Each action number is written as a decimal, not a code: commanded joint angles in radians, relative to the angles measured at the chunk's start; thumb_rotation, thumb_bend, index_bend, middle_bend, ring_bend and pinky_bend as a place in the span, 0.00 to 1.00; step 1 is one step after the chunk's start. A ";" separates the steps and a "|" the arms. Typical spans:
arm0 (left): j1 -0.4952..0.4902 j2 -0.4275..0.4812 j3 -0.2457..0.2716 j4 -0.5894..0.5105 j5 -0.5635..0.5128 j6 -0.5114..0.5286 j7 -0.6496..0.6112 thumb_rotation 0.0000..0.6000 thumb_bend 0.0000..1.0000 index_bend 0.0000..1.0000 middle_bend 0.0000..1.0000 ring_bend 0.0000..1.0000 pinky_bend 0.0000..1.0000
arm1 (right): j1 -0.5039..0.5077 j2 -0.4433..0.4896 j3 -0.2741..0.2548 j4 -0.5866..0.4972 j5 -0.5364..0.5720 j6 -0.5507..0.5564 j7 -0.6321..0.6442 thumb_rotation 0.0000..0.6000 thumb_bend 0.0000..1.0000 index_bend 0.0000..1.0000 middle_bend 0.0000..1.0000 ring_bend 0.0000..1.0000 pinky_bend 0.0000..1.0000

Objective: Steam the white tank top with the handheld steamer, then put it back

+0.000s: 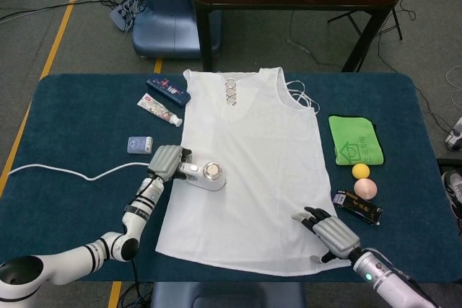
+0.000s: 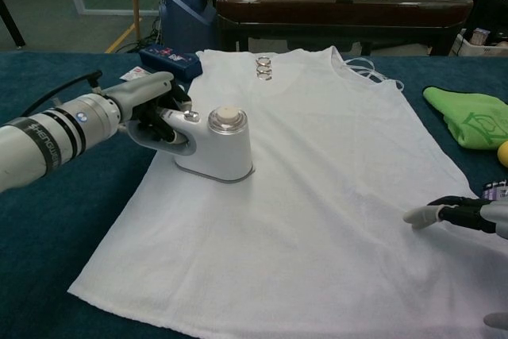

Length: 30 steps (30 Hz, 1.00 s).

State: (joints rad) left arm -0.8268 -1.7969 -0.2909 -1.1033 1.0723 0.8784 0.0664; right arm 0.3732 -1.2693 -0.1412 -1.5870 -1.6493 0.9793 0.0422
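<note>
My left robot hand is wrapped around the handle of the white handheld steamer, with my fingers curled about the grip. The steamer stands with its flat base down on the white tank top, over the garment's left edge about halfway down its length. In the chest view the steamer sits directly at the end of my left robot hand, its round cap facing up. A white cord trails from near my left wrist across the dark blue tabletop toward the left edge.

The tank top lies spread flat in the middle of the tabletop, neckline at the far side and hem toward me. My right robot hand holds nothing; its fingers are apart and it lies over the lower right corner of the tank top, well apart from the steamer. In the chest view the fingertips of that hand reach in from the right edge, low over the white fabric.

To the right of the garment lie a folded green cloth, a yellow ball, a pink ball and a small dark packet. To the left lie a dark blue box, a white tube and a small pale blue packet.
</note>
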 commanded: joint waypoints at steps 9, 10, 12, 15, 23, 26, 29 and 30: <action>-0.019 -0.039 -0.006 0.020 0.006 -0.009 -0.010 1.00 0.23 0.90 0.83 0.69 0.76 | -0.005 -0.010 -0.010 0.005 0.024 0.002 -0.003 1.00 0.13 0.03 0.15 0.03 0.09; -0.020 -0.042 -0.005 0.020 0.006 -0.010 -0.010 1.00 0.23 0.90 0.83 0.69 0.76 | -0.005 -0.011 -0.011 0.006 0.026 0.000 -0.003 1.00 0.13 0.03 0.15 0.03 0.09; -0.020 -0.044 -0.003 0.018 0.009 -0.008 -0.008 1.00 0.23 0.90 0.83 0.69 0.76 | -0.005 -0.014 -0.013 0.008 0.030 -0.002 -0.001 1.00 0.13 0.03 0.15 0.03 0.09; -0.014 -0.039 0.005 0.001 0.016 -0.001 -0.001 1.00 0.23 0.90 0.83 0.69 0.76 | -0.004 -0.019 -0.015 0.016 0.031 -0.002 0.004 1.00 0.13 0.03 0.15 0.03 0.09; 0.005 -0.012 0.025 -0.068 0.022 0.012 0.024 1.00 0.23 0.90 0.83 0.69 0.76 | -0.003 -0.031 -0.026 0.038 0.011 0.012 0.030 1.00 0.13 0.03 0.15 0.03 0.06; 0.001 -0.019 0.021 -0.066 0.017 0.012 0.030 1.00 0.23 0.90 0.83 0.69 0.76 | -0.003 -0.033 -0.030 0.042 0.004 0.019 0.040 1.00 0.13 0.03 0.15 0.03 0.06; -0.009 -0.036 0.012 -0.042 0.014 0.009 0.029 1.00 0.23 0.90 0.83 0.69 0.76 | -0.003 -0.033 -0.033 0.046 0.002 0.023 0.046 1.00 0.13 0.03 0.15 0.03 0.06; -0.014 -0.044 0.008 -0.026 0.013 0.008 0.029 1.00 0.23 0.90 0.83 0.69 0.76 | -0.003 -0.032 -0.034 0.047 0.003 0.023 0.048 1.00 0.13 0.03 0.15 0.03 0.06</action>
State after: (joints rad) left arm -0.8336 -1.8304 -0.2765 -1.1456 1.0875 0.8884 0.0959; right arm 0.3702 -1.3014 -0.1752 -1.5401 -1.6465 1.0021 0.0893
